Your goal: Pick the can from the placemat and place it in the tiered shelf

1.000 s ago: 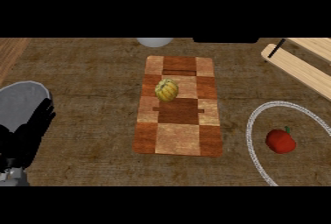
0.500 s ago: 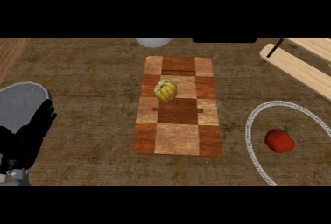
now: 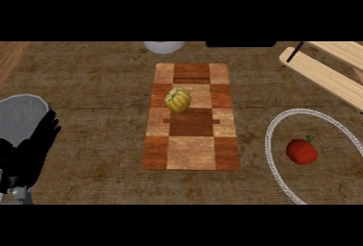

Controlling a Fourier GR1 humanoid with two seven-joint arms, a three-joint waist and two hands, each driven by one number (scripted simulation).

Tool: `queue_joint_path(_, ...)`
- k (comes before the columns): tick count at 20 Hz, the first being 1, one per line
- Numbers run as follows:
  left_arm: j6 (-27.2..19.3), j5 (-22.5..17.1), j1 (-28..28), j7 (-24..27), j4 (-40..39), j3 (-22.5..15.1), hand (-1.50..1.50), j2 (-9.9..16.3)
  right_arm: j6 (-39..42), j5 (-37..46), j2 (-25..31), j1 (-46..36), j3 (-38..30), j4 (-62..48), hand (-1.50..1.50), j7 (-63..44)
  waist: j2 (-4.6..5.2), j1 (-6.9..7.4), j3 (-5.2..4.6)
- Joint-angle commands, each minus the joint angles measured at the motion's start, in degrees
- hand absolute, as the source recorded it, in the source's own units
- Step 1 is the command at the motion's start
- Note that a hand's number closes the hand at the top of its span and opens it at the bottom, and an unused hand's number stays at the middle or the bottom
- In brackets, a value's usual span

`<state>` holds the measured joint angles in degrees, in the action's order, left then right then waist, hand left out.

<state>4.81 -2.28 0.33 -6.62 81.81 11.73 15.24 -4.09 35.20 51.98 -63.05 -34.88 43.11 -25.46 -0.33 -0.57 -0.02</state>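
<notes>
Dim, even light on my worktop point(image 3: 92, 86); no glare; faint soft shadow beside placemat point(image 3: 190, 117), toward 9 o'clock.

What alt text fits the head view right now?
A yellow-green can lies on a checkered placemat at the counter's centre. The left hand rests open at the left edge; a red apple sits inside a ring, wooden shelf upper right.

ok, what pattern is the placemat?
Checkered placemat: brown and light tan squares, seen in the head view, the only one.

1 head view looks steeply down at the counter point(image 3: 92, 86) from above.
</notes>
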Motion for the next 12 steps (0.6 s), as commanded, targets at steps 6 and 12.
queue_joint_path(6, -0.4, 0.5, 3.0, 4.5, -2.8, 1.1, 0.00, -1.2, 12.7, -7.7, 13.0, 7.6, -8.8, 14.9, -1.50, -10.2, -0.44, -2.22, -0.07)
queue_joint_path(12, 1.1, -0.4, 6.6, 2.6, 1.8, 1.7, 0.00, 0.1, 28.7, -13.5, 22.0, 17.1, -19.0, 21.9, -1.50, -17.6, -0.81, -3.04, 0.03)
